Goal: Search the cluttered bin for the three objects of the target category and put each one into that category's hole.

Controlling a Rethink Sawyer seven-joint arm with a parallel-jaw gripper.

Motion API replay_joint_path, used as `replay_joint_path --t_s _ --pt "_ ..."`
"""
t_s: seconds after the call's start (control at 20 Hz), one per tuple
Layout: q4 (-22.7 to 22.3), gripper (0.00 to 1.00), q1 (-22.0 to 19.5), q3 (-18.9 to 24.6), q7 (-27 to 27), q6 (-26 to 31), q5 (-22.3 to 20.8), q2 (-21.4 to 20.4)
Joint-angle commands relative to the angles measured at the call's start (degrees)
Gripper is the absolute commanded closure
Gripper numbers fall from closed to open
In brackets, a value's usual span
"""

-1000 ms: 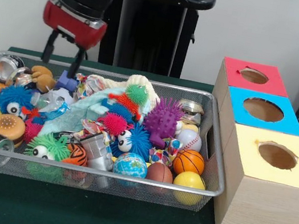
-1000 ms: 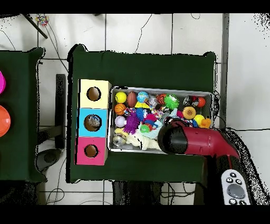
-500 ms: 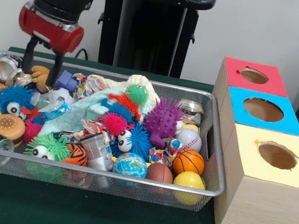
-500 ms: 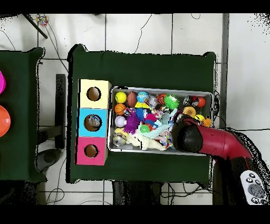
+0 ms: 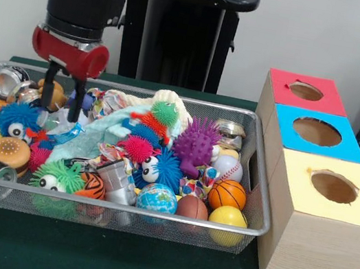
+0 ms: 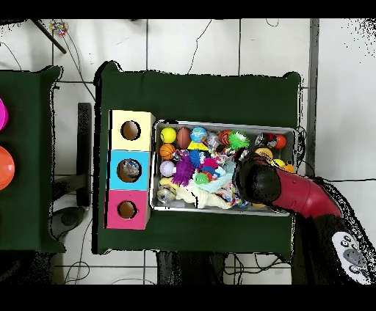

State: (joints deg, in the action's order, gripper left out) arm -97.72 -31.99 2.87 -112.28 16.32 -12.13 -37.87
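Over the left end of the bin [image 5: 258,124] on the counter, the gripper [image 5: 61,94] has swung back in from the edge and dropped, jaws open and apparently empty, toward a crumpled clear plastic bottle, and something's already in the blue box.
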Motion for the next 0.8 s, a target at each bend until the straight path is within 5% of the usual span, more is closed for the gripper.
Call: replay_joint_path --t_s 0.05,0.3,0.6,0.8 --pt "-2.6 0.0 2.9 0.0 -15.0 -1.4 6.3 2.8" --pt "-1.4 0.0 6.0 -4.8 -14.3 3.8 8.6 4.2" --pt "1.3 0.0 7.5 -8.4 -15.2 -0.9 11.9 10.2" --pt "4.9 0.0 10.5 -13.5 -14.8 1.3 12.9 14.2"
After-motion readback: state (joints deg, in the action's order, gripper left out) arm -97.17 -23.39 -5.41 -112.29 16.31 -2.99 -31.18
